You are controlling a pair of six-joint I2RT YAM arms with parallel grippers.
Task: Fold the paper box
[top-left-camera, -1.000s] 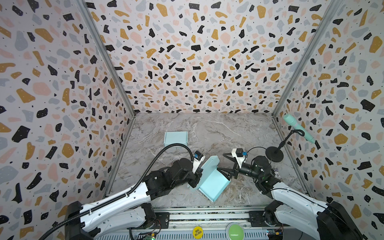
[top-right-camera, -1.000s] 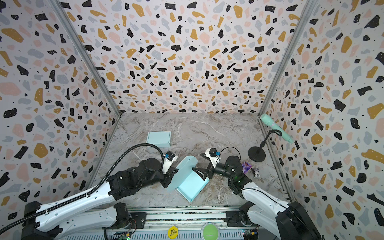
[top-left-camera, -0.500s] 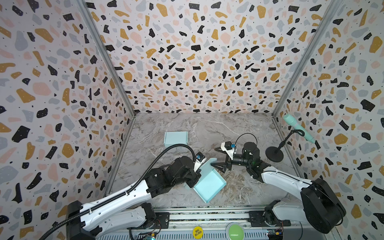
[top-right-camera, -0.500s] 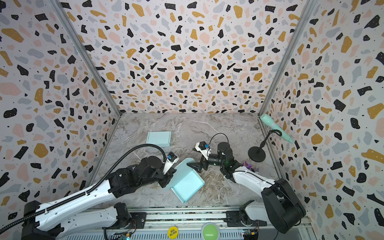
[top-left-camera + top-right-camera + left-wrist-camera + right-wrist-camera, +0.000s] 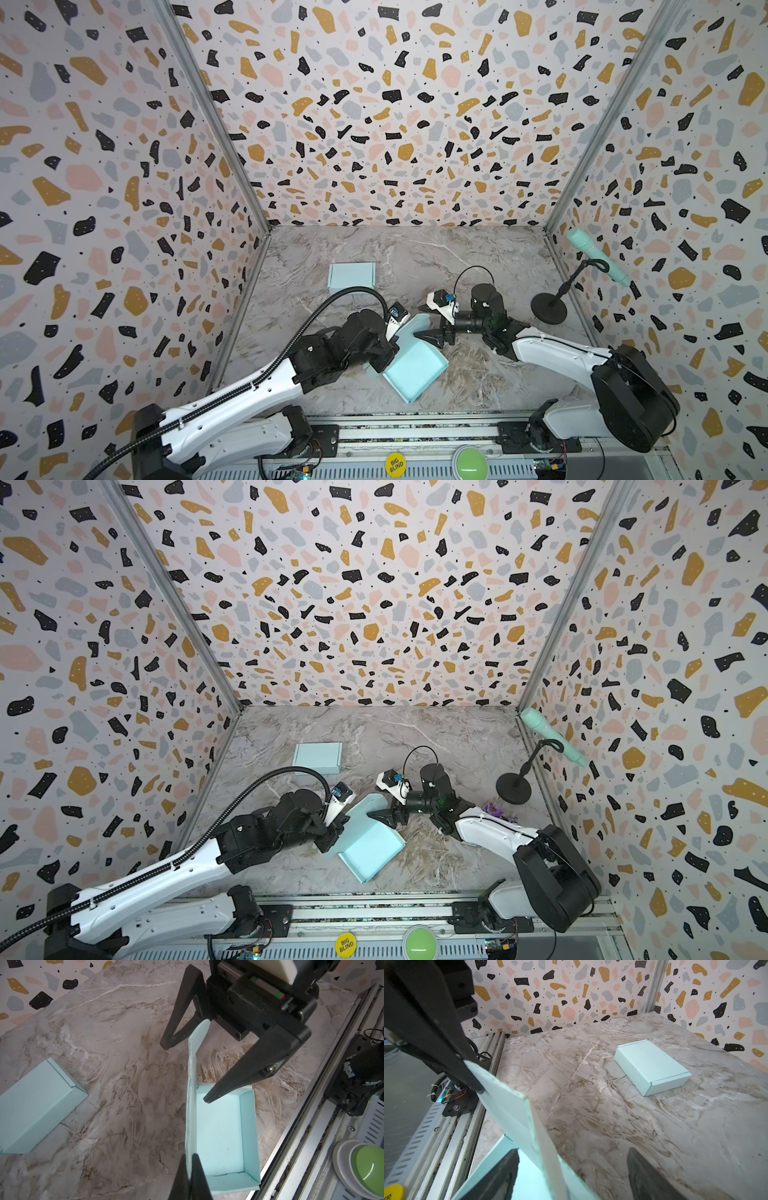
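Fingers (image 5: 200,1180) of the left gripper (image 5: 189,1157) are pressed together on an edge of the lid (image 5: 191,1084) of the paper box (image 5: 220,1132), and the lid is held upright. This pinch is shown plainly in the left wrist view, whereas in both top views it is largely hidden behind the gripper's own body. The right gripper (image 5: 185,1073) is seen with its fingers spread wide, and the lid is straddled by them, one finger on each side. Whether either touches the lid cannot be told. In the right wrist view the lid is shown as a slanted panel running up to a left finger's tip.

The box's open tray is laid askew near the front edge of the counter (image 5: 436,257), about midway along it. A closed box (image 5: 352,276) of the same pale blue is laid flat between the counter's middle and its left edge, well apart.

Only in the top views is a microphone (image 5: 594,255) on a stand shown, by the right edge. A small purple object (image 5: 492,810) beside the right arm is caught in a top view.
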